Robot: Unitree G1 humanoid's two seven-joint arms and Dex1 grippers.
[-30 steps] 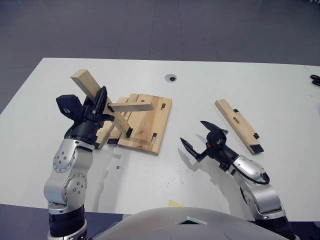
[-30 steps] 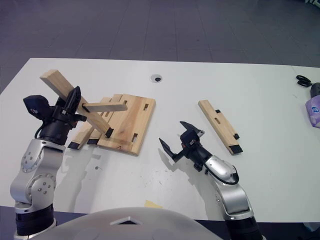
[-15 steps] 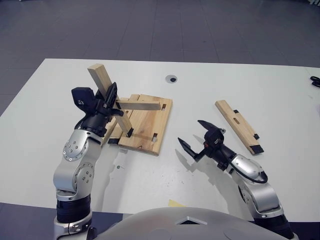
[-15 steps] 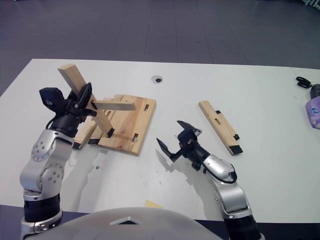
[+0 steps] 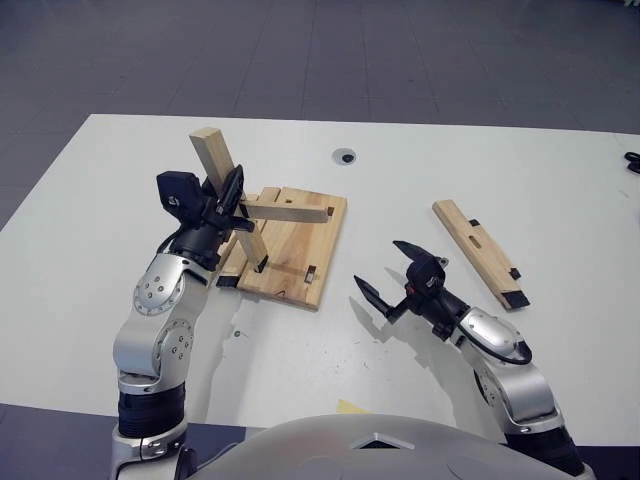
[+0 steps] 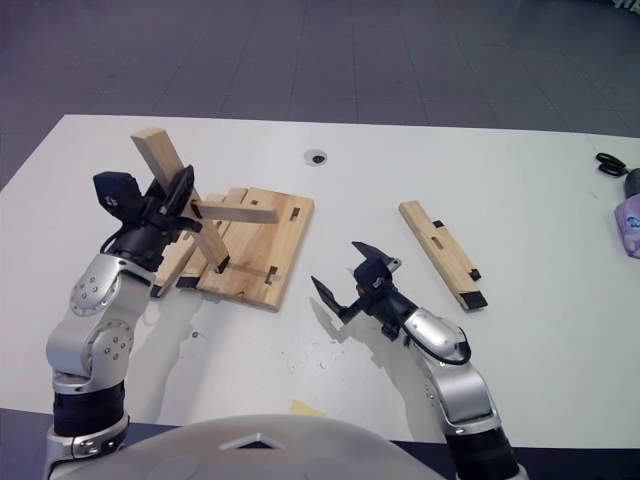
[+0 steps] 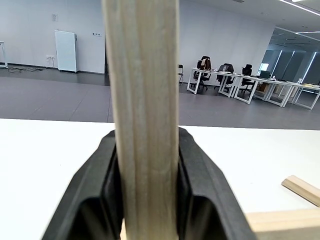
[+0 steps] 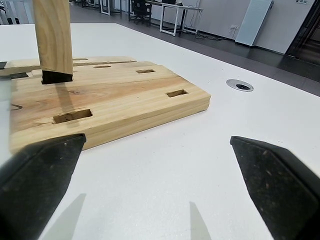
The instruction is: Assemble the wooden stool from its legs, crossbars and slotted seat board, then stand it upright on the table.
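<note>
Below the left gripper (image 5: 232, 200), clamped on a tilted leg (image 5: 222, 165) bearing a crossbar (image 5: 290, 212), lies the seat board (image 5: 305, 245); beside it the right gripper (image 5: 378, 264) gapes, a loose leg (image 5: 478, 250) beyond.

The flat white table (image 5: 500, 170) was lit brightly and evenly by diffuse light from overhead. Long ceiling light strips (image 7: 300, 6) were seen in the far room. A soft, faint shadow was cast by the pale wooden leg (image 8: 52, 40) onto the slotted wooden seat board (image 8: 125, 95).
</note>
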